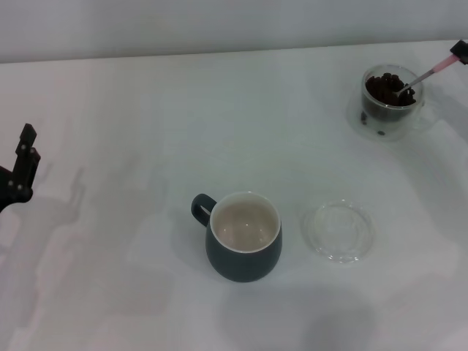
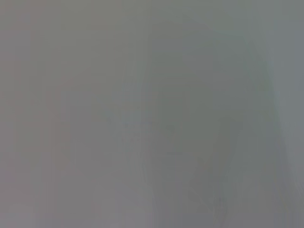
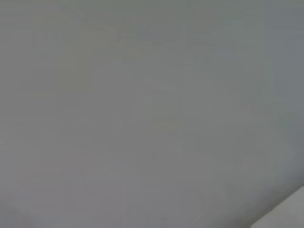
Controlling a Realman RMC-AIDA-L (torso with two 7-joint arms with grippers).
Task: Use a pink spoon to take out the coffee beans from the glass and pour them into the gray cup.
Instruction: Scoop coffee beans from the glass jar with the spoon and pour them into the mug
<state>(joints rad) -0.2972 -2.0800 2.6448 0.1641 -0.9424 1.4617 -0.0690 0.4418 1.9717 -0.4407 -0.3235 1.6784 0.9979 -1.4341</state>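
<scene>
Clear glossy glass (image 1: pixel 393 102), matt slate gray cup (image 1: pixel 243 256) — smooth cream inside, shiny metal-necked pink spoon (image 1: pixel 428 73)

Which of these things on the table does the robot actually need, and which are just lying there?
Needed:
pink spoon, its bowl in the glass
coffee beans
glass
gray cup
right gripper, at the spoon's handle end

Lying about:
clear dish
left gripper, off to the side

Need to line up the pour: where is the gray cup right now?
In the head view the gray cup stands near the table's centre, handle toward the robot's left, with a clear dish just to its right; its inside looks empty.
</scene>
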